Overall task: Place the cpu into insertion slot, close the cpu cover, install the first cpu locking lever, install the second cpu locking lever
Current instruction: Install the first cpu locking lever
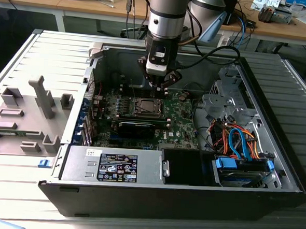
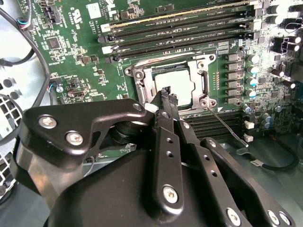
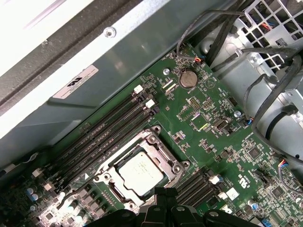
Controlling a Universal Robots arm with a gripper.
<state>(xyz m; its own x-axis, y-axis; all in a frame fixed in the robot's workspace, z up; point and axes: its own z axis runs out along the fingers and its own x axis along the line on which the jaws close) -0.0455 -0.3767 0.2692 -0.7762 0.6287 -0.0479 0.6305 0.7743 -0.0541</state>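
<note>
The cpu [image 3: 140, 172] lies flat in the insertion slot [image 1: 145, 108] on the green motherboard, its silver-grey top [image 2: 182, 85] showing through the window of the cpu cover [image 2: 142, 80]. The silvery cpu cover [image 3: 158, 146] lies down around the chip. One thin locking lever [image 2: 227, 125] sticks out loose from a corner of the socket, over the board. My gripper [image 1: 162, 86] hangs just above the socket's far edge. Its black fingertips [image 2: 165, 91] are pressed together with nothing between them, at the socket's rim [image 3: 163, 191].
Long black memory slots [image 2: 180, 28] flank the socket. A black card [image 1: 136, 128] sits in front of it, with the power supply [image 1: 113, 166] nearer still. A drive cage with orange and blue cables [image 1: 239, 146] fills the exterior view's right. Grey fixtures [image 1: 34, 107] stand outside the case.
</note>
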